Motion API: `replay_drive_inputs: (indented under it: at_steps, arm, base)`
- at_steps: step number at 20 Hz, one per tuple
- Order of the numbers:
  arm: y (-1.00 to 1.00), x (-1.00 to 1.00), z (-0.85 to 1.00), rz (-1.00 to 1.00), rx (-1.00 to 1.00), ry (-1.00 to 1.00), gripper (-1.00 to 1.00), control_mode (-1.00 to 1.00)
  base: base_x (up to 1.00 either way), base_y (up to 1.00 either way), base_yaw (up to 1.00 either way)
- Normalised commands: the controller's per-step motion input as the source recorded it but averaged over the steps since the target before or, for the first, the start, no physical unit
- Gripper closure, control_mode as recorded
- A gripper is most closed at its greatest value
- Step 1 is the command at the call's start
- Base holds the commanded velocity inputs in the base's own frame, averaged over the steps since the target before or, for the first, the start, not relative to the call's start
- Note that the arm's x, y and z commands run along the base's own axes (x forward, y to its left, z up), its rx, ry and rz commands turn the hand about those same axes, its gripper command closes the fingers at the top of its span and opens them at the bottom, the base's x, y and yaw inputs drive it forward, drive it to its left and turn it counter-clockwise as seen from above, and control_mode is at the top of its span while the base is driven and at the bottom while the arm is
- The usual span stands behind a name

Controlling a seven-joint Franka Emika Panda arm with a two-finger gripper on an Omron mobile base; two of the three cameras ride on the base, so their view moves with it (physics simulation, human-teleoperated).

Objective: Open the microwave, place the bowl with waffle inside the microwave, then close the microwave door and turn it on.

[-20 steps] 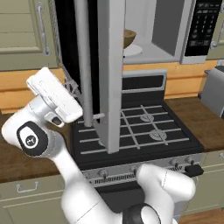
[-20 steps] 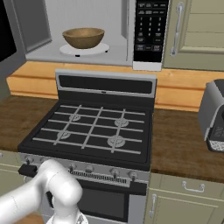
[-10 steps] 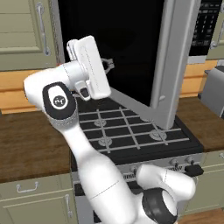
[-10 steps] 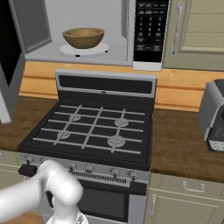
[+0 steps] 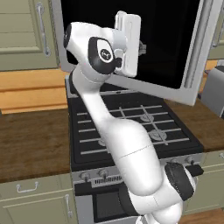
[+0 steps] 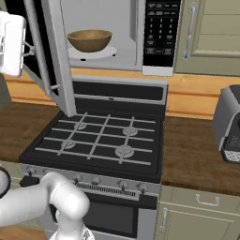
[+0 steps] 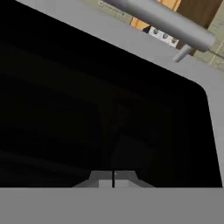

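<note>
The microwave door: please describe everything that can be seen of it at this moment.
The microwave door is a wide panel with a silver-grey frame around a large black glass window. A long grey bar handle runs along its free edge. It stands partly open, swung out above the black stove, so the bowl on the white turntable plate shows inside. The gripper, shut and empty, is right at the glass; contact cannot be confirmed.

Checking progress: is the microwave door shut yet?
Not yet: the microwave door stands ajar, the bowl visible inside past its edge.
</note>
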Motion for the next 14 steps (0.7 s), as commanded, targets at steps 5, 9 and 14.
replay_drive_inputs:
  at_steps: [5, 9, 14]
  arm:
    - [-0.67, 0.97, -0.19, 0.41, 0.29, 0.03, 1.00, -1.00]
    - [-0.28, 1.00, -0.52, 0.56, 0.12, 0.07, 1.00, -1.00]
    - [-0.13, 1.00, -0.47, 0.60, 0.06, 0.07, 1.00, -1.00]
  base:
    - [0.00, 0.00, 0.00]
    - [0.00, 0.00, 0.00]
    - [0.00, 0.00, 0.00]
